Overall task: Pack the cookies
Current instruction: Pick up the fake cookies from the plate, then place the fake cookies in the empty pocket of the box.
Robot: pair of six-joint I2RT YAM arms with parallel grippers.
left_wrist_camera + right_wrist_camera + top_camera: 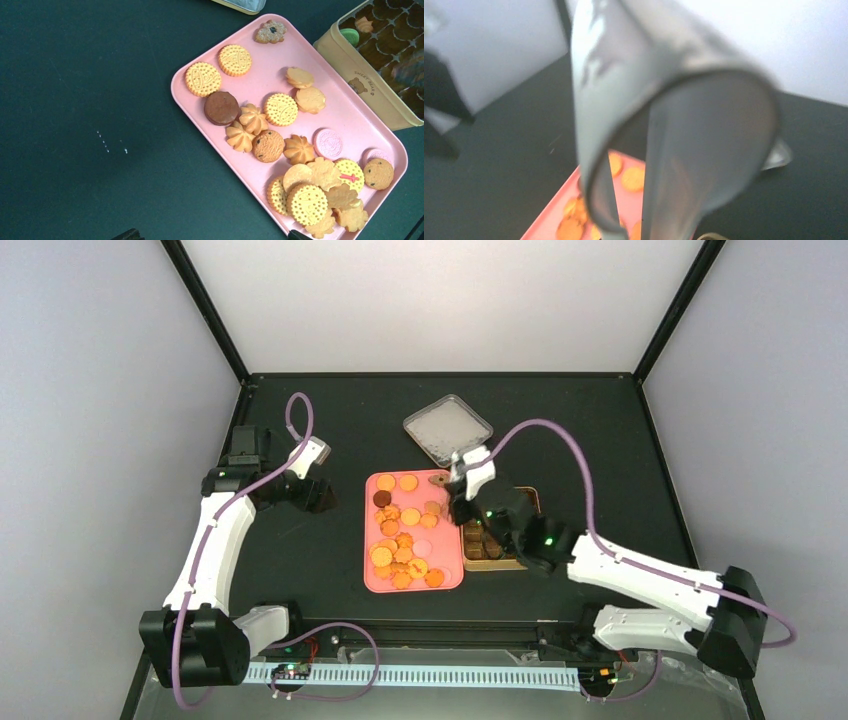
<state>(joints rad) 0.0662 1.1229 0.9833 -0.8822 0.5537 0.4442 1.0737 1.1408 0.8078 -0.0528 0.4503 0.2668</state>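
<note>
The pink rectangular tray [350,117] looks like smooth plastic, the black table top [75,100] matt. The bent silver tongs [624,75] are polished metal; the small round golden cookies [281,109] look dry, embossed.

black matte bench [360,400] sits dead centre, pale grey walls [440,300] rising behind it and off both sides, black frame posts [205,308] slanting up from its far corners, soft even light.

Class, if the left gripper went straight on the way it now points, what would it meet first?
Probably the pink tray at its near rim, beside the cookies, though depth is unclear.
</note>
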